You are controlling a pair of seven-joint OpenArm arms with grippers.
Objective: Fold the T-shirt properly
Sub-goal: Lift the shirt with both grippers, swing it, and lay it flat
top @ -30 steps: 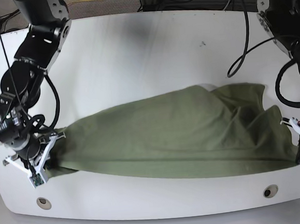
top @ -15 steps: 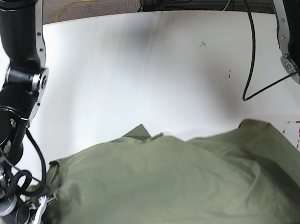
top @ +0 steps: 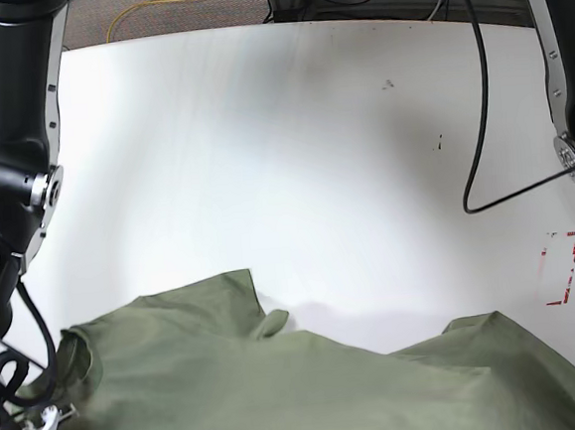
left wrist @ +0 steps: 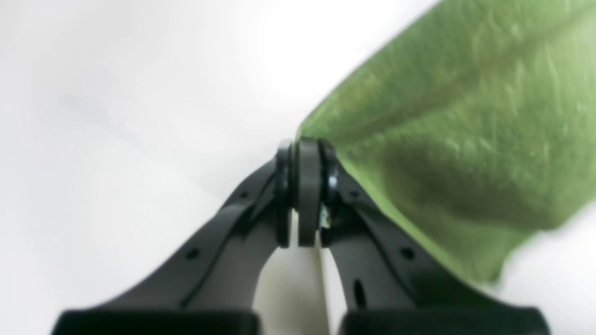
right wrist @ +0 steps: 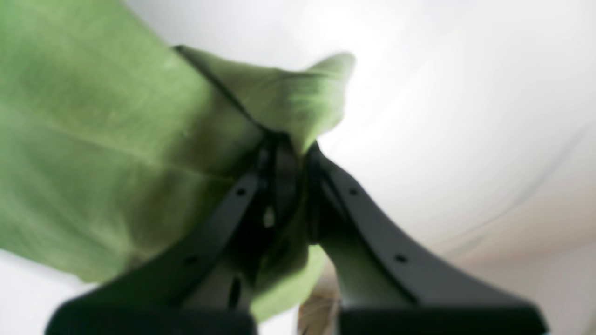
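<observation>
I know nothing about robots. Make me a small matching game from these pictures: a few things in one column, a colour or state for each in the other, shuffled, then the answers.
Things:
1. T-shirt
2. table
3. left tool
4. cable

States:
A. white, broad and flat
B. olive green, lifted and spread wide
C. black, hanging in a loop
D. shut on a cloth edge

Pairs: 1-B, 2-A, 3-D, 4-C

bright even light from above, white table [top: 292, 145] nearly washed out in both wrist views, strong blur there on the t-shirt [left wrist: 465, 116] and black fingers [left wrist: 307, 186], base view sharper, soft shadow at the cloth edge, wide-angle bending at the borders
</observation>
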